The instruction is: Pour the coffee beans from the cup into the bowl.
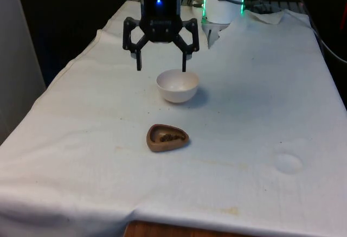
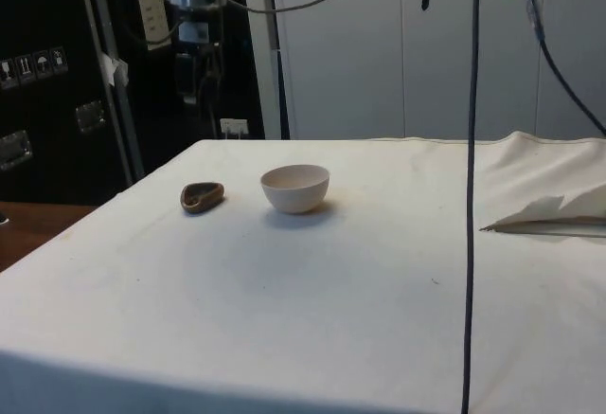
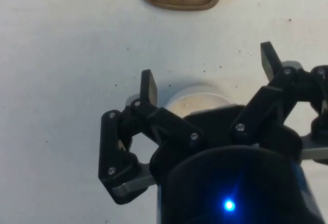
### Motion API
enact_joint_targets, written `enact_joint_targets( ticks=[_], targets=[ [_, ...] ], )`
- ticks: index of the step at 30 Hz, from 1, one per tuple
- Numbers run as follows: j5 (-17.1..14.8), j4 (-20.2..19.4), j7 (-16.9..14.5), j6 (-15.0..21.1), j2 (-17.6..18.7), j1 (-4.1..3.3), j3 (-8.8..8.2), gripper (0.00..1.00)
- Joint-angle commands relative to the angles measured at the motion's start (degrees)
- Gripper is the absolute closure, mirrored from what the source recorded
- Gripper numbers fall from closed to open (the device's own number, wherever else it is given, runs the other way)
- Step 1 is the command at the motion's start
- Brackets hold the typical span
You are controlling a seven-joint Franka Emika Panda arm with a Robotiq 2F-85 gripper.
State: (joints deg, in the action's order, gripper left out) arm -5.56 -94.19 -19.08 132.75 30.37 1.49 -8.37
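In the front view, going from left to right, the end effector (image 1: pixel 161 63) hangs above the counter (image 1: pixel 260 96) with its two fingers spread wide and nothing between them; it is over the near rim of the bowl (image 1: pixel 177 85), a little toward the front view's left. The bowl is white, upright, and looks empty. In front of it, apart from it and a little more to the front view's left, stands the cup (image 1: pixel 167 138), a low brown vessel with a rounded triangle shape, and the coffee beans (image 1: pixel 169 138) lie inside it. In the side view the cup (image 2: pixel 202 196) is just beside the bowl (image 2: pixel 295 188), not touching. I judge that the task is at its beginning: the cup is not yet grasped, the beans are not yet poured, so the approach, grasp, lift, tilt over the bowl are all left. The long axis of the cup runs across the front view, with the narrower end pointing to the front view's right.
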Motion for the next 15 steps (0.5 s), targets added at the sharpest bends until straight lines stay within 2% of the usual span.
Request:
enact_joint_targets(
  ticks=[1, 2, 3, 10, 11, 12, 15],
  targets=[
    [-0.7, 0.5, -0.6, -0.3, 0.6, 0.57, 0.17, 0.00],
    [-0.1, 0.0, -0.1, 0.0, 0.2, 0.06, -0.17, 0.00],
    [-0.8, 0.6, -0.7, -0.2, 0.9, 0.63, 0.11, 0.00],
    [-2.9, 2.6, -1.6, 0.7, 4.0, 0.74, -0.92, 0.00],
    [-2.5, 2.5, -1.3, 0.3, 3.7, 0.40, -1.26, 0.00],
    [-3.3, 3.1, -1.7, 1.2, 4.9, 0.74, -1.03, 0.00],
    [-3.9, 3.5, -1.8, 2.2, 6.0, 0.86, -1.09, 0.00]
  ],
)
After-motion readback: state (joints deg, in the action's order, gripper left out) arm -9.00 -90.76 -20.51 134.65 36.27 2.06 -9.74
